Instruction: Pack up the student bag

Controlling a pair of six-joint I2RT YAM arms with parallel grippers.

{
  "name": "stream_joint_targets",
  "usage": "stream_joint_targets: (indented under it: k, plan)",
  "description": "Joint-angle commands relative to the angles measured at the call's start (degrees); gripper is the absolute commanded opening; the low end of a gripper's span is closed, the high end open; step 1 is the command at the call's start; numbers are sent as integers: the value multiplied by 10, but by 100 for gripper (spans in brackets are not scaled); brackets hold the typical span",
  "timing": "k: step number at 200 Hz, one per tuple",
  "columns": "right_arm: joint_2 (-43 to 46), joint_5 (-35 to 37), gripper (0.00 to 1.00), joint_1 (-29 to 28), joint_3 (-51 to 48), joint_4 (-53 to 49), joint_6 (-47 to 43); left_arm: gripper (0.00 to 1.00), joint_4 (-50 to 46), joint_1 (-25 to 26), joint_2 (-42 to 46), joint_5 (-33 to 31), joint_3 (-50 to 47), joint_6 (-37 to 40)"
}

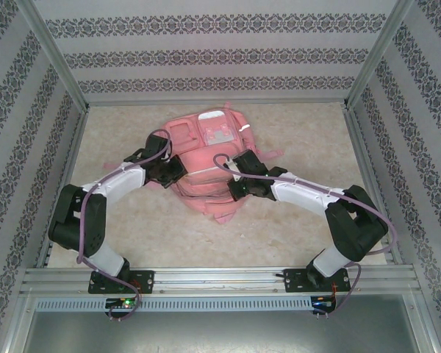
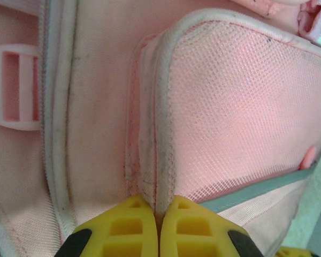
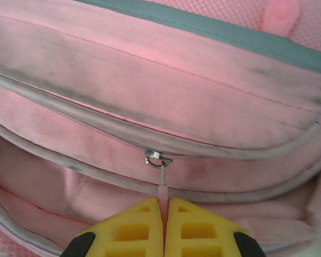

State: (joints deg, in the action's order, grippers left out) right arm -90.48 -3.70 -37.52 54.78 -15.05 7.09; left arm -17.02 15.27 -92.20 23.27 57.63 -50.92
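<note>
The student bag (image 1: 206, 158), a large pink backpack, lies flat in the middle of the table. My left gripper (image 1: 175, 170) sits at its left side. In the left wrist view its yellow fingers (image 2: 129, 225) are shut on the grey-piped edge of the bag's mesh pocket (image 2: 241, 107). My right gripper (image 1: 237, 190) is at the bag's right front. In the right wrist view it (image 3: 163, 206) is shut on the pink zipper pull (image 3: 162, 191) that hangs from a metal slider (image 3: 154, 156) on the closed zip.
Patterned walls and metal frame posts (image 1: 53, 55) enclose the marbled tabletop (image 1: 309, 140). A white plastic buckle (image 2: 13, 88) lies on the bag's left strap. A grey trim strip (image 3: 214, 29) runs across the bag above the zip.
</note>
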Motion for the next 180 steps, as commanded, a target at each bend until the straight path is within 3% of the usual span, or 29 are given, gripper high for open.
stream_joint_targets:
  k: [1, 35, 61, 100, 143, 180]
  plan:
    - [16, -1, 0, 9, -11, -41, -12, 0, -57, -51, -34, 32, 41, 78]
    - [11, -47, 0, -13, -7, -29, -8, 0, -89, -97, -91, 79, 107, 145]
    - [-3, -69, 0, -37, 9, -25, 3, 0, -172, -116, -152, 57, 214, 233]
    - [-45, -110, 0, -62, 43, 1, 26, 36, -240, -126, -245, 152, 350, 255]
    - [-93, -122, 0, -84, 93, 11, 33, 48, -240, -130, -120, 79, 239, 201]
    - [-106, -133, 0, -95, 103, 12, 40, 49, -118, -88, -2, 84, 51, 47]
